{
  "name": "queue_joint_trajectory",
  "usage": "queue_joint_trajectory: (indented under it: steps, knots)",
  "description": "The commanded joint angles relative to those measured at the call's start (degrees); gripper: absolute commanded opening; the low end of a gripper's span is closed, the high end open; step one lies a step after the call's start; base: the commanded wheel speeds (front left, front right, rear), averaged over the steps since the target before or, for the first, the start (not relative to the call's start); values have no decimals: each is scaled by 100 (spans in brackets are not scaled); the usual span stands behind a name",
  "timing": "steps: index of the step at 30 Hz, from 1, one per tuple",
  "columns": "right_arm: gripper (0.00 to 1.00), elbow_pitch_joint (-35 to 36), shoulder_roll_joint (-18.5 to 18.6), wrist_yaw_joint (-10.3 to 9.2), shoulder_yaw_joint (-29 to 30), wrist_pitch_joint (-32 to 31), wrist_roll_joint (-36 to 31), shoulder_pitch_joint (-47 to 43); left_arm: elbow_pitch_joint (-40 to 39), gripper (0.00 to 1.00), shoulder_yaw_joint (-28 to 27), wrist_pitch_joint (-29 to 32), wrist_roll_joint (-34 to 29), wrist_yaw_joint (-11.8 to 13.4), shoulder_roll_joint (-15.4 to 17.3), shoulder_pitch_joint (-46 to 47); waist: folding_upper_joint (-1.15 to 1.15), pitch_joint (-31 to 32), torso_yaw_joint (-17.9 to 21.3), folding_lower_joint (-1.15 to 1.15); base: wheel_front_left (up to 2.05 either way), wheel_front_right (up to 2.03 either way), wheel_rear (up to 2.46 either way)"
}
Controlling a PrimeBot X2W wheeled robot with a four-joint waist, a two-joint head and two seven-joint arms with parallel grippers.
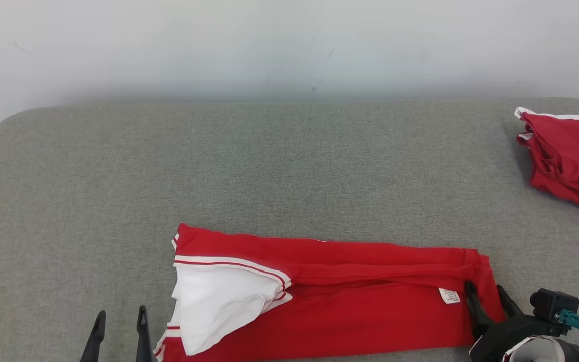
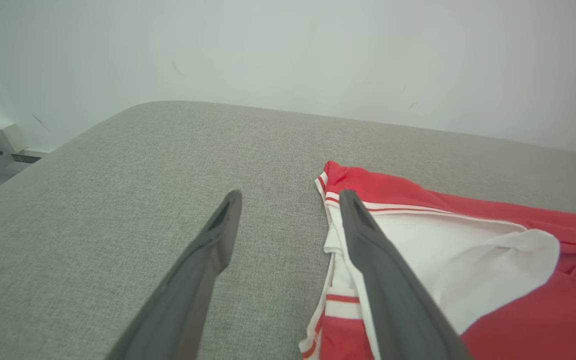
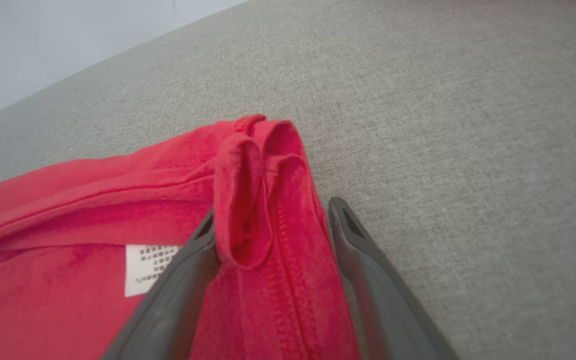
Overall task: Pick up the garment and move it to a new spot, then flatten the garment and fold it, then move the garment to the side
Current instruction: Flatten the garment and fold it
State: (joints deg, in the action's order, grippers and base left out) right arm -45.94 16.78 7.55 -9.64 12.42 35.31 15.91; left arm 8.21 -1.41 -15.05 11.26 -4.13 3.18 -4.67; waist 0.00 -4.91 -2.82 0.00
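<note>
Garment lies folded lengthwise; left gripper and right gripper both spread wide.

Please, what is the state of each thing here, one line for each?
Red garment: folded lengthwise, lying on the grey table, white inside showing.
Second red garment: crumpled, at the table's right edge.
Left claw: open, at the garment's white end.
Right claw: open, red hem between its fingers.

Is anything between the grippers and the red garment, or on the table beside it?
Nothing visible blocks the garment. The open right gripper straddles its right end; the open left gripper is at its left edge. A second red garment lies far right on the table.
</note>
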Motion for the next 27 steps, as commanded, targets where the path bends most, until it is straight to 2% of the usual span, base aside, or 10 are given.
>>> queue_joint_trajectory:
  steps: [1, 3, 4, 5, 6, 12, 21, 24, 27]
  knots:
    - [100, -107, -43, -16, -51, -38, 42, 23, 44, 100, -33, -16, -42, -34, -20, -30, 0, -3, -19, 0, 0, 0, 0]
    - [100, -234, -79, -16, -133, -78, 82, 39, 117, 100, -69, -16, -95, -45, -29, -15, 0, 2, -33, 0, 0, 0, 0]
    - [55, -272, -88, -16, -168, -69, 109, 54, 139, 100, -78, -16, -127, -58, -34, -3, 0, 6, -37, 0, 0, 0, 0]
    - [17, -278, -102, -16, -217, -56, 135, 70, 151, 100, -85, -16, -116, -61, -33, 10, 0, 11, -38, 0, 0, 0, 0]
    - [0, -277, -107, -16, -257, -36, 172, 92, 169, 100, -84, -16, -132, -52, -32, 11, 0, 17, -33, 0, 0, 0, 0]
    - [0, -286, 96, -17, -316, 92, 273, 226, 173, 100, -106, -16, -224, 9, -33, -57, 0, 115, 3, 0, 0, 0, 0]
    - [0, -384, 805, -16, 58, 248, 191, 274, 146, 100, -125, -16, -253, 38, -34, -195, 0, 297, 46, 0, 0, 0, 0]
    - [0, -207, 878, -16, 73, 261, 153, 228, 146, 100, -141, -16, -223, 51, -34, -242, 0, 325, 79, 0, 0, 0, 0]
    - [0, 152, 784, -16, -56, 266, 87, 176, 155, 100, -169, -16, -205, 64, -34, -267, 0, 363, 139, 0, 0, 0, 0]
